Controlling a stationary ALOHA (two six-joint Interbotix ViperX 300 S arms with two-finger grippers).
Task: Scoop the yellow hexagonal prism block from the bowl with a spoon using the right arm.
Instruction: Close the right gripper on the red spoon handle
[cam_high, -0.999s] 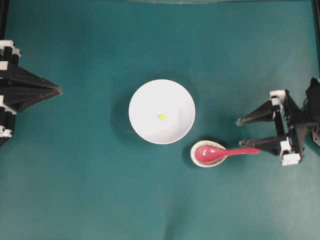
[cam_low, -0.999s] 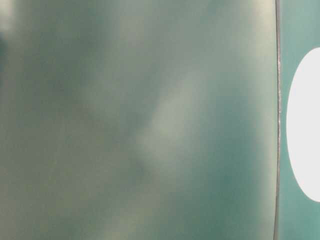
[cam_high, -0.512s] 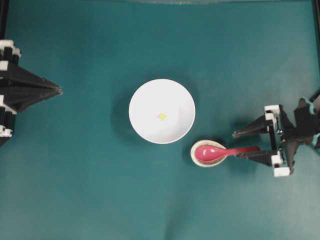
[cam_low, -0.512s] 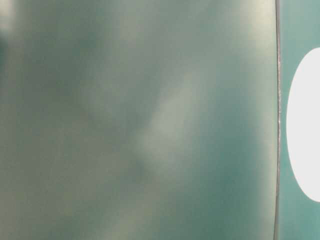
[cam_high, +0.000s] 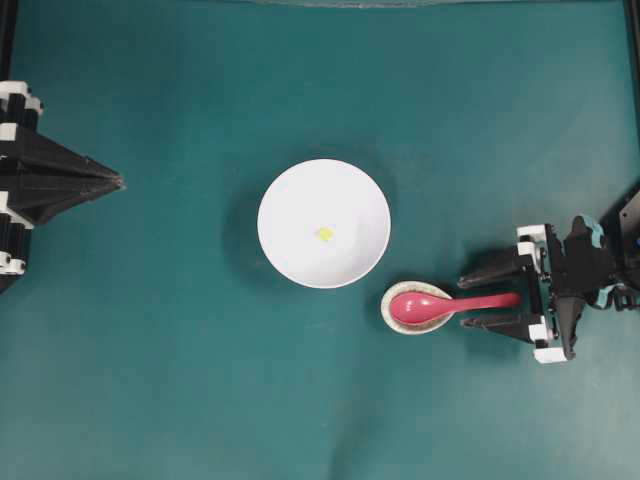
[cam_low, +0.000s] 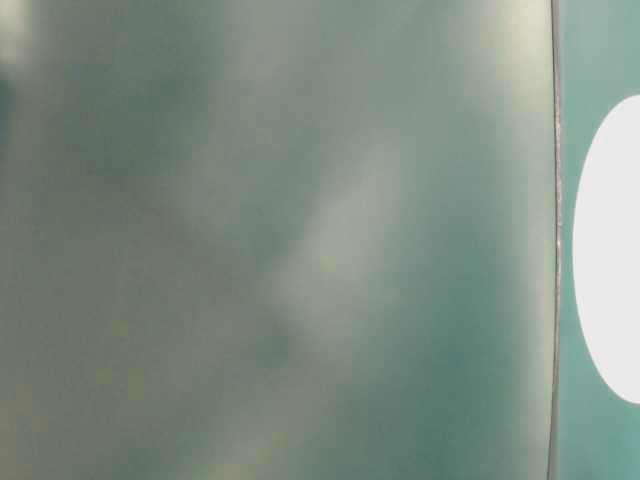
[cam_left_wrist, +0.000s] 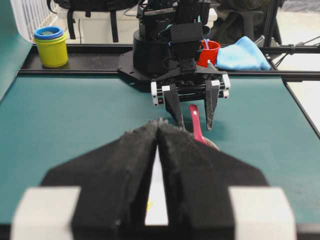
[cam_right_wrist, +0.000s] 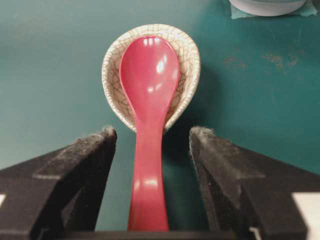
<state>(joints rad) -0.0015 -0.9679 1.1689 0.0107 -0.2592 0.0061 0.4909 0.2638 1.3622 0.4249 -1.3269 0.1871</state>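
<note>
On the right, the right gripper (cam_right_wrist: 152, 145) stands released, straddling the pink-red spoon's handle (cam_right_wrist: 148, 125); the left gripper (cam_high: 118, 182) is clenched, empty, well apart.

You see: one white bowl (cam_high: 323, 223), one yellow block (cam_high: 324, 234), one red spoon (cam_high: 440, 304), one speckled dish (cam_high: 392, 316), two tools.

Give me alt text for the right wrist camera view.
A red spoon lies with its scoop in a crackled dish, its handle running back between the two open fingers of the right claw, untouched, on a green table.
</note>
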